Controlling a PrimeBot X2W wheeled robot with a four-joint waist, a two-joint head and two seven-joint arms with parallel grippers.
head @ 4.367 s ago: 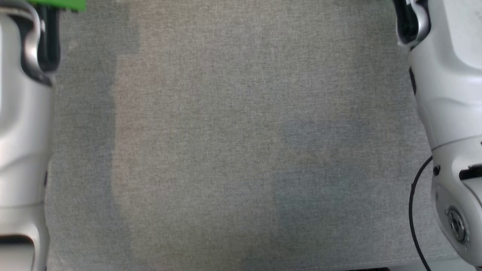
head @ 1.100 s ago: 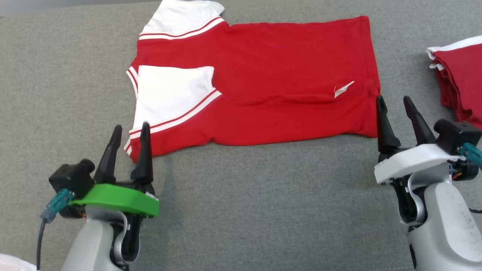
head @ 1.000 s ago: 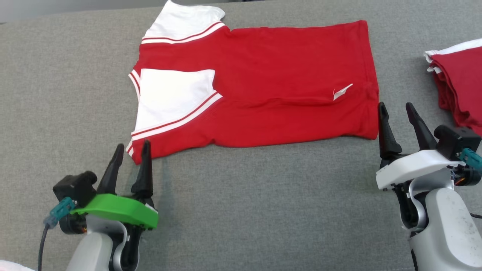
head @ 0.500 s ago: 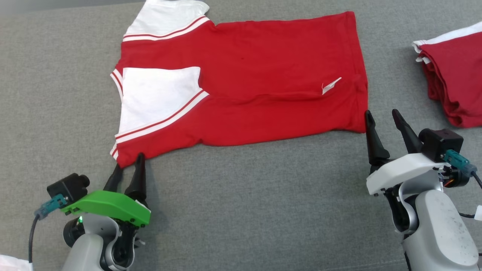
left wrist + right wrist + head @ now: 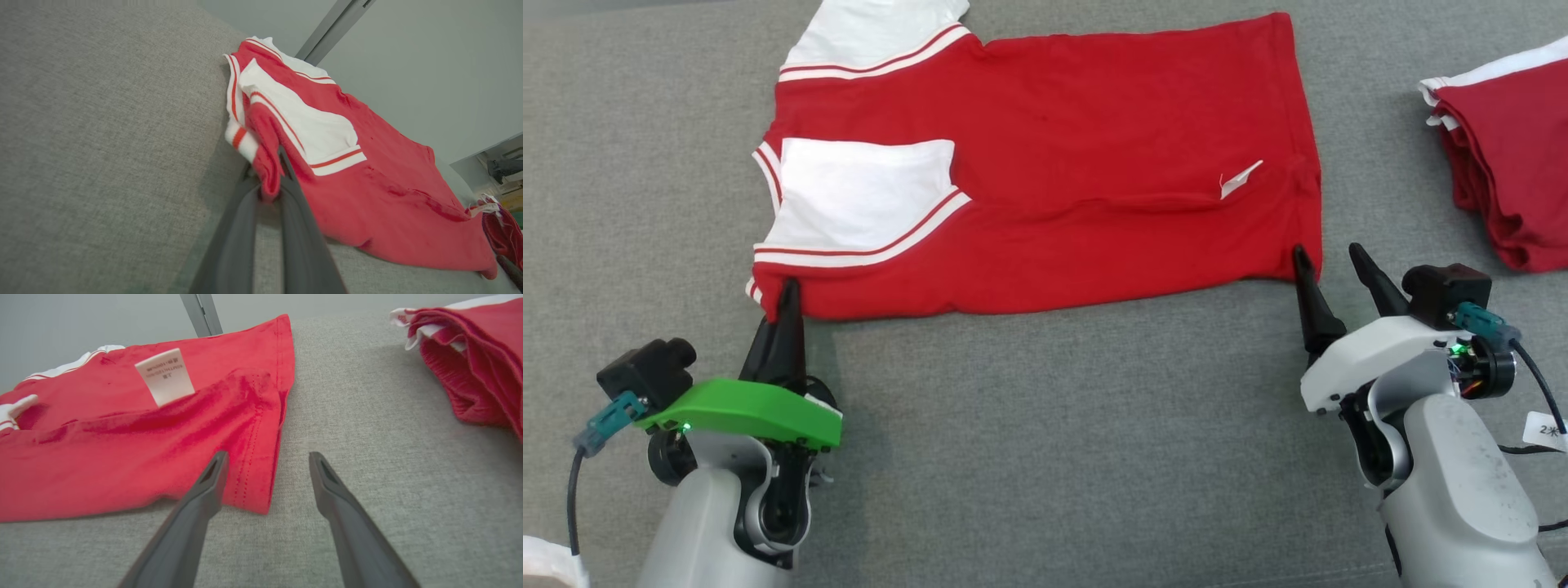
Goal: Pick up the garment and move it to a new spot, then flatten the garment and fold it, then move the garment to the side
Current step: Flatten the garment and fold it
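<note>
Grey woven surface (image 5: 1045,449) up close, nubbly and grippy-looking, and both arms are in at its near side. The left gripper (image 5: 788,287) has its dark fingers pressed together on the garment (image 5: 1094,163), pinching the near left corner by the striped cuff; the wrist view shows a little tuft of red cloth bunched between them. Over on the other side, the right gripper (image 5: 1327,255) stands spread, straddling the near right corner, one finger over the stitched hem and one over bare grey.

That's soft, light jersey, folks: limp, no stiffness at all, so I'd expect it to sag and drag unless both corners go up together. The doubled hem looks the surest place to pinch.

Further out, the garment lies sideways and mostly flat, with a low ridge running to a care label (image 5: 1241,178) and a white sleeve panel (image 5: 866,192) folded over. Off to the far right sits a folded red pile (image 5: 1503,163), well apart.
</note>
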